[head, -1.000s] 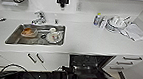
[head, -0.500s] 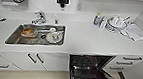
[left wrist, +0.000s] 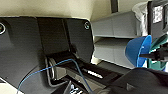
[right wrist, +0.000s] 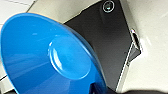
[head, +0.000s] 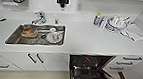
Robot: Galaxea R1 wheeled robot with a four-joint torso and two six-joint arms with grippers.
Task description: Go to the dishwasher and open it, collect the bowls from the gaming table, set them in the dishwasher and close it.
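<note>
While the dishwasher (head: pixel 94 71) gapes open, dark inside, blue bowl (right wrist: pixel 47 55) glossy, round

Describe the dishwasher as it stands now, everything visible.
The dishwasher sits built in under the white counter, right of the sink, between white cabinet doors and drawers. Its door is folded down and open, showing a dark interior with a metal rack inside. Its contents are too blurred to tell.
</note>
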